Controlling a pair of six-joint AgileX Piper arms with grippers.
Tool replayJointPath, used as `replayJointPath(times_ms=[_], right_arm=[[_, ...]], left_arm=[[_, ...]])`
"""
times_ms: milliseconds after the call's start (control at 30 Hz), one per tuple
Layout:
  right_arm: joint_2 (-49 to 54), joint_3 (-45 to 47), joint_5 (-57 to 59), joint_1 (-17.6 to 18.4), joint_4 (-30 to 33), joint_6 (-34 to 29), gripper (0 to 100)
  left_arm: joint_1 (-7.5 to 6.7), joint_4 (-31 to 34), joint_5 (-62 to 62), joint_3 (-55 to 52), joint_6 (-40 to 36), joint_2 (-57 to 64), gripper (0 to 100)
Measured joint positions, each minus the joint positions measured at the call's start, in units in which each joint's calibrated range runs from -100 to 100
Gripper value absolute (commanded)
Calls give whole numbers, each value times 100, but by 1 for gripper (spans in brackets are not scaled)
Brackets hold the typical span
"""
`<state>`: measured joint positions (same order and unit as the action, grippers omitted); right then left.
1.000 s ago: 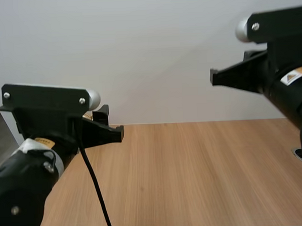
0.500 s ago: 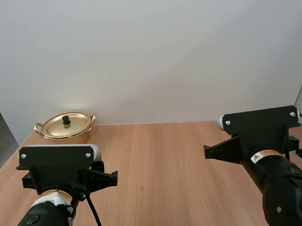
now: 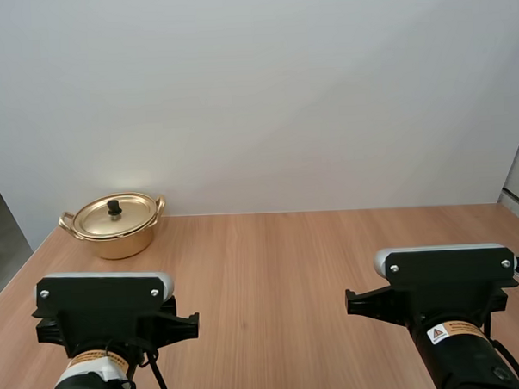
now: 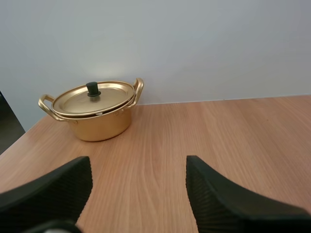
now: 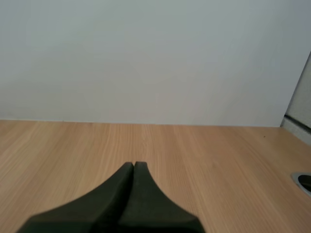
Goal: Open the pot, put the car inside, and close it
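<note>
**All done: pot shut, all three steps behind**

Find the pot (image 3: 115,231) at middle left of the high view, on the far left corner of the table (image 3: 289,271), close to the wall. Note the lid (image 4: 104,97) seated flat on it, black knob (image 4: 92,88) upright.

Read the left gripper (image 4: 138,170) as open: fingers (image 4: 58,187) spread wide, facing the pot but well short of it. Read the right gripper (image 5: 133,167) as closed on nothing, fingers pressed into one wedge above bare wood at lower right.

Judged as the very end. Left to do: nothing.
</note>
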<state>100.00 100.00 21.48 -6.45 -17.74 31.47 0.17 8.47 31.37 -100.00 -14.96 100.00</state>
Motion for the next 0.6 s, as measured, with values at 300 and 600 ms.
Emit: replayJointPath(times_ms=[300, 600], right_arm=[[0, 0, 1090, 23, 0, 0, 0], [0, 0, 1139, 23, -15, -92, 0]], left_arm=[[23, 0, -32, 0, 10, 0, 92], [23, 0, -32, 0, 10, 0, 92]])
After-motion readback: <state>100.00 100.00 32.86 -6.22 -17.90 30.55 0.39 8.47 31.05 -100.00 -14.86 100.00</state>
